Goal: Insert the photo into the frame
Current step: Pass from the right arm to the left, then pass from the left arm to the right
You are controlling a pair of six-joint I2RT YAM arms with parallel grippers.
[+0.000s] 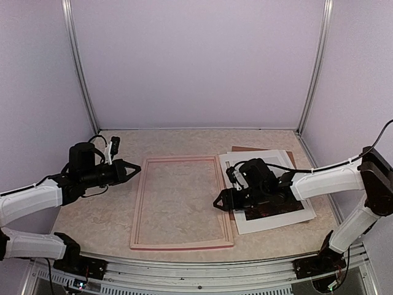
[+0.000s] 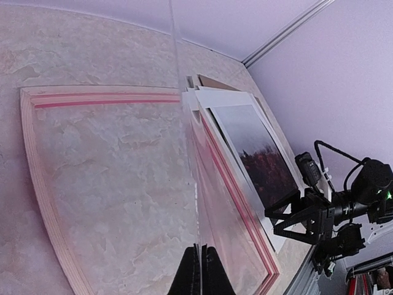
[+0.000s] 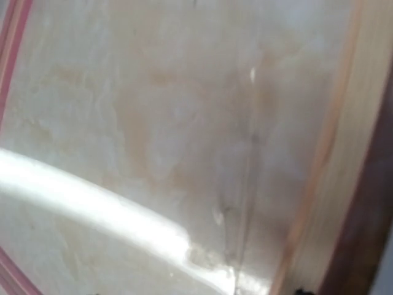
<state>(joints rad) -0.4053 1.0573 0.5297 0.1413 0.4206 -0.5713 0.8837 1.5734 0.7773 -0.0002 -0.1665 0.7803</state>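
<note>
Pale pink frame with red stripe; photo of dark red foliage, grey sky, white border; brown board; beige marbled counter

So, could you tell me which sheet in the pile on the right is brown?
The backing board underneath: only its brown far corner peeks out beyond the white-bordered photo lying on top of it.

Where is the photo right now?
The photo lies face up on the table's right side, just right of the frame and under the right arm, clearest in the left wrist view.
</note>
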